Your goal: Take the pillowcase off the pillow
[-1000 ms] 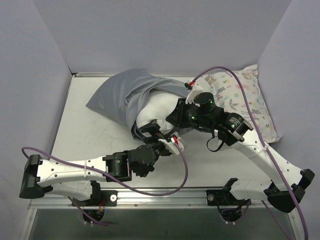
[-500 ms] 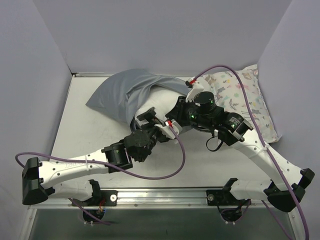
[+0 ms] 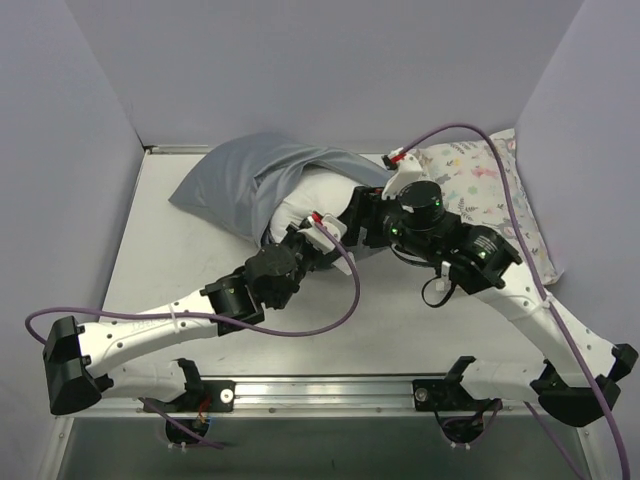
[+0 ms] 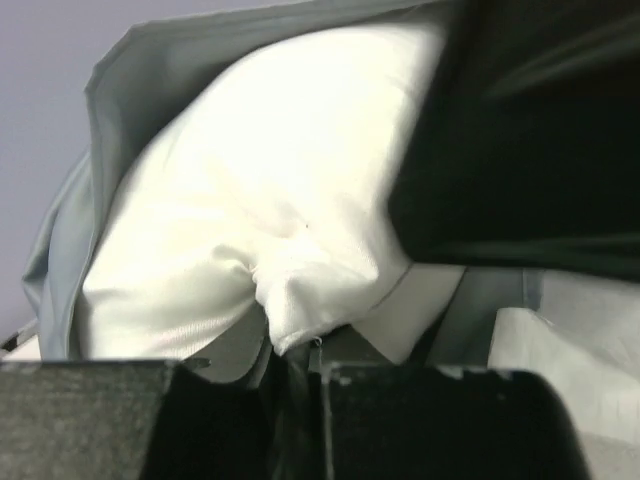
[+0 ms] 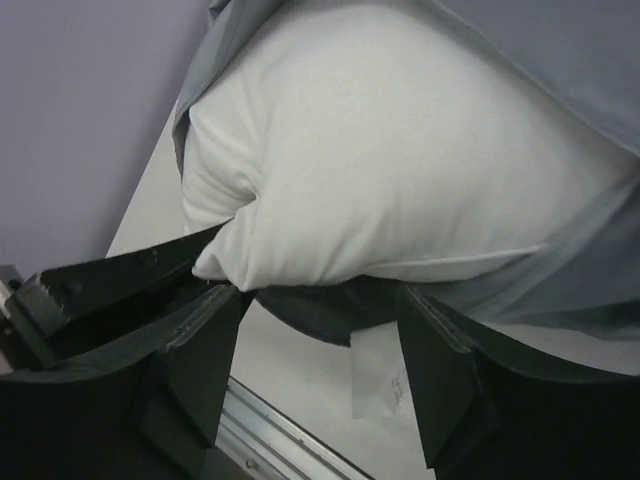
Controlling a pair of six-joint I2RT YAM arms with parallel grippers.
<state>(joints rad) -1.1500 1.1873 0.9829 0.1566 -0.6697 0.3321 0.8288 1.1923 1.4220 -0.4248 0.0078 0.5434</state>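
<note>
Pillow (image 3: pixel 308 197), toward the back of the table (image 3: pixel 180 270), is approx. half out: near end bare white, rest inside grey pillowcase (image 3: pixel 230 185). The left gripper (image 4: pixel 295 365) is clenched on pillow's near corner; right gripper (image 5: pixel 320 310) gapes, holding nothing. Remaining, imo: pull pillow fully clear.

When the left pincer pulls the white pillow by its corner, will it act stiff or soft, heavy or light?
Probably soft: the pillow puckers into creases where the left pincer pinches its corner. It looks plump and puffed, so likely light for its size. The grey pillowcase lies in loose folds, so it may drag along instead of slipping off.
</note>
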